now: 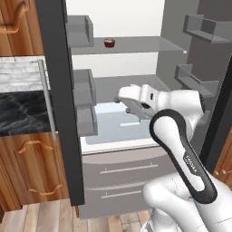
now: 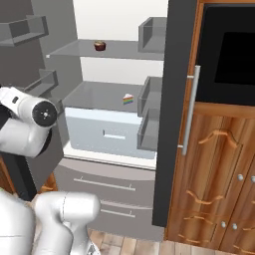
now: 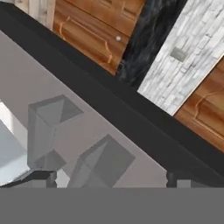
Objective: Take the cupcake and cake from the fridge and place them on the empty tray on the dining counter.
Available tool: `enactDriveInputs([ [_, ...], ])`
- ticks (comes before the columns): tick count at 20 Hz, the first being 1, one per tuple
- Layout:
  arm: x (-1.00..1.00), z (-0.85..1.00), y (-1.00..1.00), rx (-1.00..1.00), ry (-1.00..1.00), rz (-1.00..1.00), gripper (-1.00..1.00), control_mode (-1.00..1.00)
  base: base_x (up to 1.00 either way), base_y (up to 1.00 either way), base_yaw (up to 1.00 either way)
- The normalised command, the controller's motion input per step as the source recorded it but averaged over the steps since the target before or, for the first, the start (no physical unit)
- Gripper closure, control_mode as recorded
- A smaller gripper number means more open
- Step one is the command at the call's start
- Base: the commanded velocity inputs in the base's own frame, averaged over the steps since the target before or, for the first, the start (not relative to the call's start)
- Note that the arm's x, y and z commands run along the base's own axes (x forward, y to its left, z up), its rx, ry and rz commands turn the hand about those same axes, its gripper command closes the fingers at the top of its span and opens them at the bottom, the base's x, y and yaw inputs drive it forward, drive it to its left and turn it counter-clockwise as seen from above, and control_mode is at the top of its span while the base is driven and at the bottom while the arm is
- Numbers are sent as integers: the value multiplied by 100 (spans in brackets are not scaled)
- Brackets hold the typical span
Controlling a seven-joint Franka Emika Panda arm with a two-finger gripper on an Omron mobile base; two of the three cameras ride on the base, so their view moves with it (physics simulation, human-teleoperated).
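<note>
Brown wooden cabinets [image 2: 214,189] with curvy handles stand to one side, and a black oven window [image 2: 234,55] sits above them. On the other side there is a black stone counter [image 1: 22,113] with white lines, a white brick wall [image 1: 20,74] behind it, and more wooden doors below. The floor [image 1: 41,217] is made of light wooden boards.

Matt grey fridge [image 1: 63,113] with smooth translucent shelves [image 1: 131,44]; glossy wooden cabinets [image 2: 219,179]; black veined marble worktop [image 1: 20,111].
</note>
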Motion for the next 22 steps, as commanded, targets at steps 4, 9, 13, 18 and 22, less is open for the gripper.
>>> enactDriveInputs([
  [4,-45,16,-68,-36,-12,-13,-100,-100,0,0,0],
  [9,-43,31,-53,-58,-16,-10,-100,-100,0,0,0],
  [13,-45,32,-52,-58,-5,-15,-100,-100,0,0,0],
  [18,-46,17,-49,-35,-3,-18,-100,-100,0,0,0],
  [22,-10,12,-47,-7,-1,-15,-100,-100,0,0,0],
])
